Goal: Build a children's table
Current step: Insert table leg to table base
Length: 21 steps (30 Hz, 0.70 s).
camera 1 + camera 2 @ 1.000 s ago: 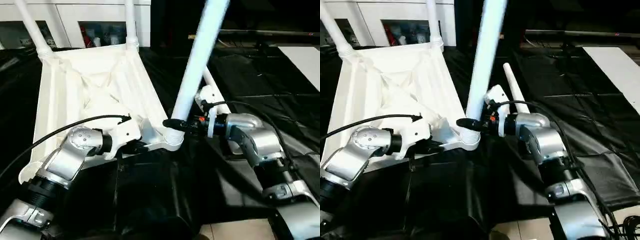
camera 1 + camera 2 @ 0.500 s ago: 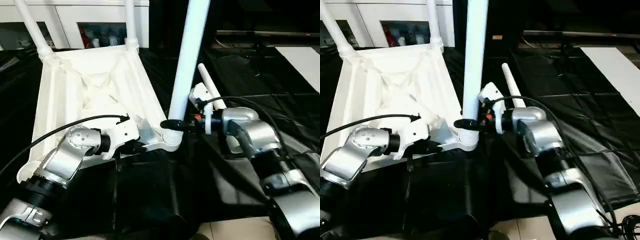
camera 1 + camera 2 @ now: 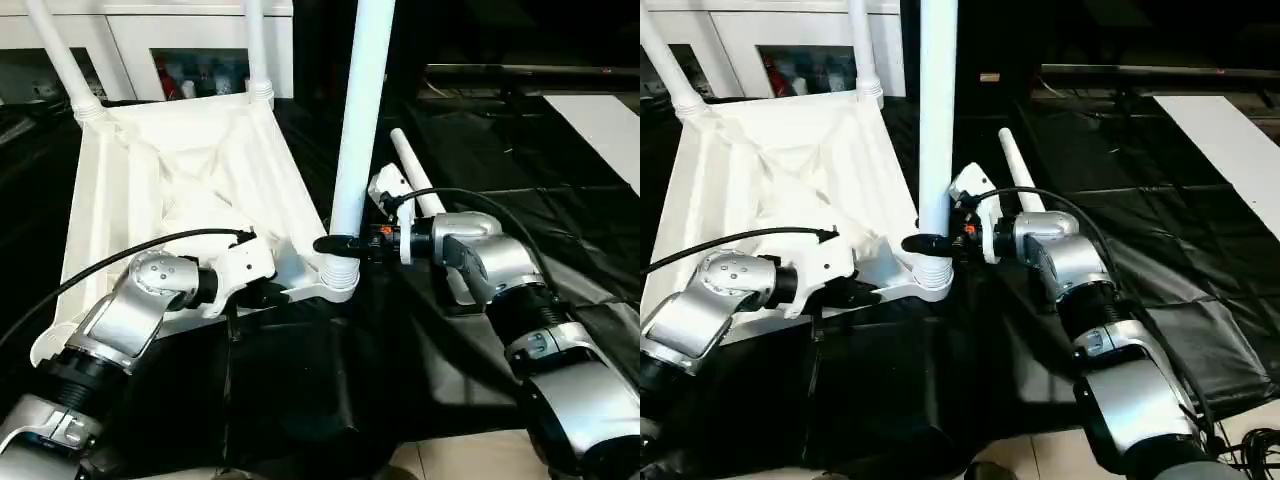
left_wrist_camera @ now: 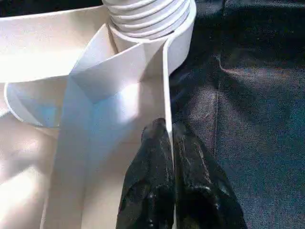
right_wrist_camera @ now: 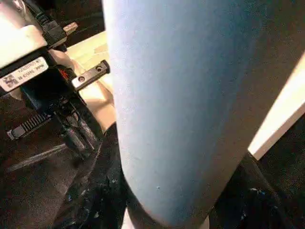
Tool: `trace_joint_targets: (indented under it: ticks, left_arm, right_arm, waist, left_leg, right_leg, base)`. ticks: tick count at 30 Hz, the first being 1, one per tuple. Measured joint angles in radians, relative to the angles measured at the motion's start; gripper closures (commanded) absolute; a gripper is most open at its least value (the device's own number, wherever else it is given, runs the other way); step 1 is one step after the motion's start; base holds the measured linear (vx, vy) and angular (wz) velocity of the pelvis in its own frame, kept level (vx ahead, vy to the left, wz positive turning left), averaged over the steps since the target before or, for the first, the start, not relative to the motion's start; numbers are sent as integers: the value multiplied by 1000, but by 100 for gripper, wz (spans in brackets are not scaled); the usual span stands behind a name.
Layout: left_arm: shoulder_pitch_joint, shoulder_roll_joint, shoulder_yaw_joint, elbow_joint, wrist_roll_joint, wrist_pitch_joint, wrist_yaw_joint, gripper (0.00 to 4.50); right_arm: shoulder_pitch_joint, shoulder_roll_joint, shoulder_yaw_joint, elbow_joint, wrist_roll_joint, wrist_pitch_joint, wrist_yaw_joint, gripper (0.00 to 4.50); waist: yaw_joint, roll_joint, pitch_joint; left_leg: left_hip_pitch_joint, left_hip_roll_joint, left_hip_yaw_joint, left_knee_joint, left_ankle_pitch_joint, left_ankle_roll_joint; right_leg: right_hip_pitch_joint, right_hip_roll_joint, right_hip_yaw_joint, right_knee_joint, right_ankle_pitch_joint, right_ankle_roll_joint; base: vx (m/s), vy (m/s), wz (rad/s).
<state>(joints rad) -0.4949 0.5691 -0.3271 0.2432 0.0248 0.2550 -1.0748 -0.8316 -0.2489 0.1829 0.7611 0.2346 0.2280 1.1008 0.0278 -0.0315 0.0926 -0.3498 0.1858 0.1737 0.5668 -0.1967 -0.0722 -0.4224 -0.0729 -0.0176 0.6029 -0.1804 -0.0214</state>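
L gripper (image 3: 268, 292): fingers (image 4: 190, 181) pinched tight on tabletop (image 3: 180, 190) rim, near corner socket. R gripper (image 3: 335, 245): fingers approx. half apart, clamped round upright leg (image 3: 357, 120) seated in that socket.

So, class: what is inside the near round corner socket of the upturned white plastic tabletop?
The ribbed lower end of a long white tube leg stands in the corner socket, gripped just above by the right gripper. The leg's tip inside is hidden by the socket wall.

Silver forearms (image 3: 130, 320) end in white wrist housings (image 3: 245, 268) with black fingers (image 4: 188, 191); black cables (image 3: 120, 262) loop behind the jaws.
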Motion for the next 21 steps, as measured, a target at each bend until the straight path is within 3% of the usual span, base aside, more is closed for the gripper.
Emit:
trace_joint_targets:
  ticks: [12,17,21]
  left_arm:
    - [-3,-6,-4,19,10,-1,12,450]
    - [-3,-8,-11,23,10,-1,10,450]
    - [-3,-7,-12,25,10,-2,6,450]
  right_arm:
    - [152,44,-103,-27,60,-117,-68,266]
    - [249,58,-99,-122,67,-167,-124,266]
    - [280,58,-88,-174,49,-182,-136,266]
  waist:
    - [-1,-6,-6]
    - [3,-5,-8]
    - [3,-4,-10]
  left_leg:
    - [6,1,-1,3,-2,-4]
    - [10,1,-2,2,-3,-4]
    - [10,1,-2,0,-3,-4]
  right_leg:
    - [6,0,0,1,1,-1]
    - [9,0,0,1,1,-1]
    - [9,0,0,-1,1,-1]
  base:
    - [0,0,0]
    - [0,0,0]
    - [0,0,0]
